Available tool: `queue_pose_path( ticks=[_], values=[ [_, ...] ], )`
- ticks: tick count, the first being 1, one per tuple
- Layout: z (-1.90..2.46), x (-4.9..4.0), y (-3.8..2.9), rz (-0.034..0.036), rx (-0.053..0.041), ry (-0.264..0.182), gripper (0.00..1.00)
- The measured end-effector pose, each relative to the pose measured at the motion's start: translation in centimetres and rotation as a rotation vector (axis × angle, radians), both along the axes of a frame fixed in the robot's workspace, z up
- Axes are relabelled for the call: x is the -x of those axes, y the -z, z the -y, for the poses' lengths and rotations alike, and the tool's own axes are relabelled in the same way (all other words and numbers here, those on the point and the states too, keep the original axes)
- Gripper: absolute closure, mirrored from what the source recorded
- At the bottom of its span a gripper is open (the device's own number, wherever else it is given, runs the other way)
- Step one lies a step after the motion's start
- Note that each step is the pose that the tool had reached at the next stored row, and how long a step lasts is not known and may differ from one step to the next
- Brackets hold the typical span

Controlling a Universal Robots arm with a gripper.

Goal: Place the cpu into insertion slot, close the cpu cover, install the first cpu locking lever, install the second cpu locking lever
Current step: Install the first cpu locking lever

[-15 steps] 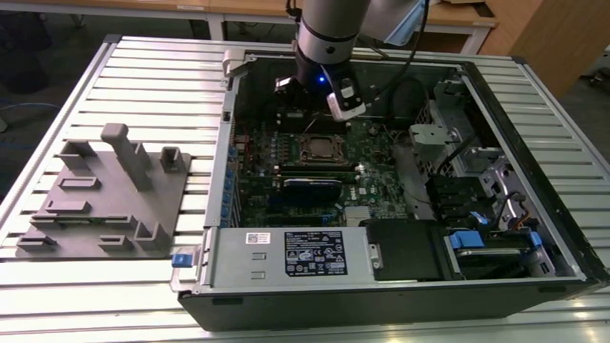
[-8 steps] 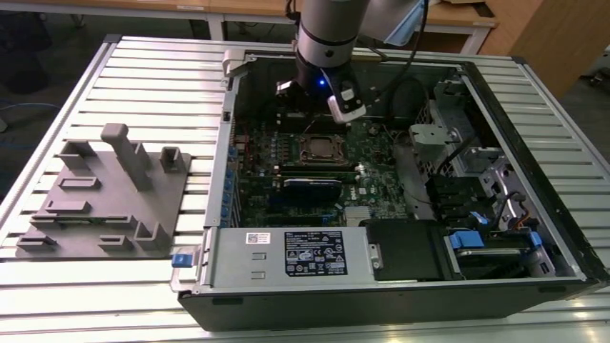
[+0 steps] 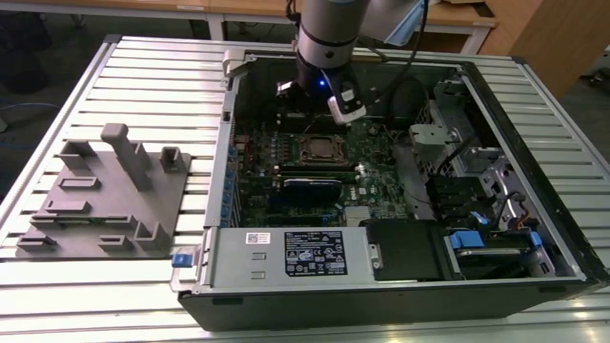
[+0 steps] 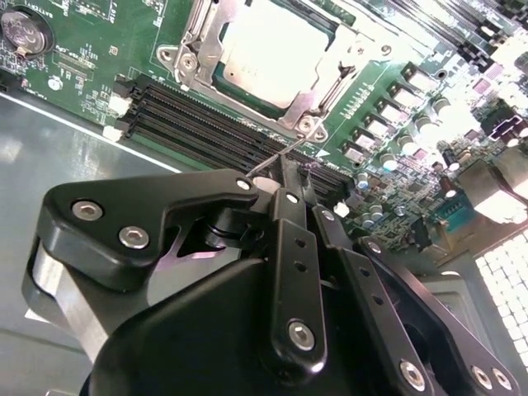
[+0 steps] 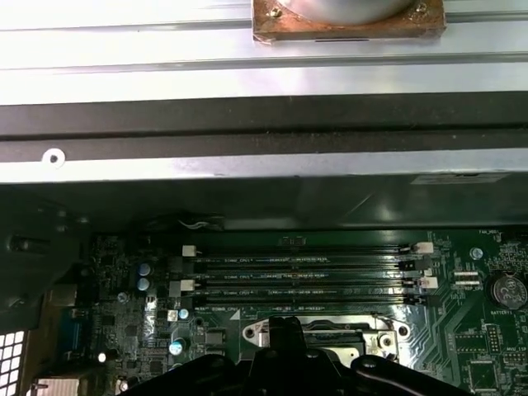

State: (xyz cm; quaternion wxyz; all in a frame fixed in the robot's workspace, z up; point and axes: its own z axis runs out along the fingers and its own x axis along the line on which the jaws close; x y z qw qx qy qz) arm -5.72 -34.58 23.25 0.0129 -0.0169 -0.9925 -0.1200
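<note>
Gripper (image 4: 285, 169) closed, tips together, just short of the insertion slot (image 3: 301, 148), on the side where the memory slots lie.

We note a thin wire locking lever (image 4: 285, 149) standing tilted up from a corner of the slot. Its free end is at the gripper tips. We cannot tell whether it is pinched or only touching.

Between gripper and slot: long black memory slots (image 4: 206, 115), running along the slot's edge.

In the slot: the cpu (image 4: 276, 49), seated, silvery top up. The cpu cover (image 4: 202, 37) lies flat on the slot, framing the cpu.

Farther off to one side of the slot, on the green motherboard (image 4: 99, 41): a coin battery (image 4: 23, 31).

Exterior view: the slot sits mid-board inside the open computer case (image 3: 381, 304). A grey fixture (image 3: 105, 193) stands on the tabletop (image 3: 153, 78) outside the case, well apart from the slot toward the exterior view's left.
</note>
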Motion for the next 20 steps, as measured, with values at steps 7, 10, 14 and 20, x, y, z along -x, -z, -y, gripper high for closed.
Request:
queue_pose_path(
  ticks=[7,10,14,20],
  values=[
    [0.01,-0.63,0.32,0.0002,0.0006,0.000,0.90],
    [0.00,-0.63,0.41,0.0163,-0.0034,0.000,0.90],
    [0.01,-0.61,0.49,0.0452,-0.0119,-0.001,0.90],
    [0.00,-0.61,0.64,0.0463,-0.0127,-0.001,0.90]
  ],
)
